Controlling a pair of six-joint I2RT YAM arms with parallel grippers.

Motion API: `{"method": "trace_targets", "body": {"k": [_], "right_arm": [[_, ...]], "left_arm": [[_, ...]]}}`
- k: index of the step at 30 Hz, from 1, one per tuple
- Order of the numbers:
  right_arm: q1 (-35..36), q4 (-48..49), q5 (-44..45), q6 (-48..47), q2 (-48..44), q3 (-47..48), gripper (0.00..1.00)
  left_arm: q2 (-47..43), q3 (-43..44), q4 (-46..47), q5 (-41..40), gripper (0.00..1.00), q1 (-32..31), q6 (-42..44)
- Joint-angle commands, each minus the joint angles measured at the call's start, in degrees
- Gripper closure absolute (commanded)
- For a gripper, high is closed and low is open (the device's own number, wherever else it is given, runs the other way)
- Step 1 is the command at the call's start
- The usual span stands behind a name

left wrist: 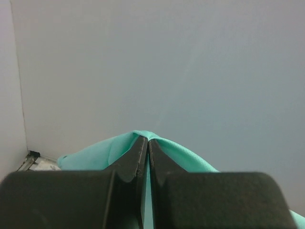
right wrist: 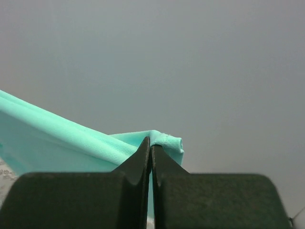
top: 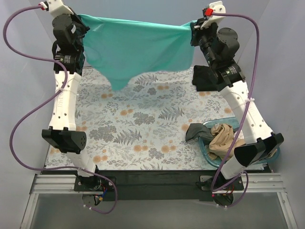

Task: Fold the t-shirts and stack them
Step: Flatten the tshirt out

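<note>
A bright teal t-shirt [top: 136, 47] hangs stretched in the air between both grippers, high over the far side of the table. My left gripper [top: 82, 20] is shut on its left corner, seen as teal cloth [left wrist: 95, 155] around the fingertips [left wrist: 138, 148]. My right gripper [top: 194, 25] is shut on its right corner [right wrist: 169, 143]. A black t-shirt [top: 204, 78] lies at the far right of the table. Tan [top: 224, 140] and dark grey [top: 195, 131] shirts lie in the basket.
The translucent blue basket [top: 206, 151] stands at the near right, beside the right arm. The floral tablecloth [top: 138, 129] covers the table. Grey walls close in behind and at both sides.
</note>
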Motion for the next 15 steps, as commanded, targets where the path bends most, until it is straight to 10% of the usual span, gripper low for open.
{"method": "trace_targets", "body": {"k": [1, 8, 15], "right_arm": [[-0.51, 4.64, -3.14, 0.12, -4.11, -3.21, 0.99], [-0.51, 10.51, -4.72, 7.03, -13.33, -34.74, 0.99], [-0.42, 15.89, -11.74, 16.02, -18.72, -63.42, 0.98]], "left_arm": [[-9.01, -6.54, 5.59, -0.90, 1.00, 1.85, 4.64], [-28.43, -49.60, 10.10, 1.03, 1.00, 1.85, -1.39], [-40.31, -81.26, -9.49, -2.49, 1.00, 1.76, -45.55]]}}
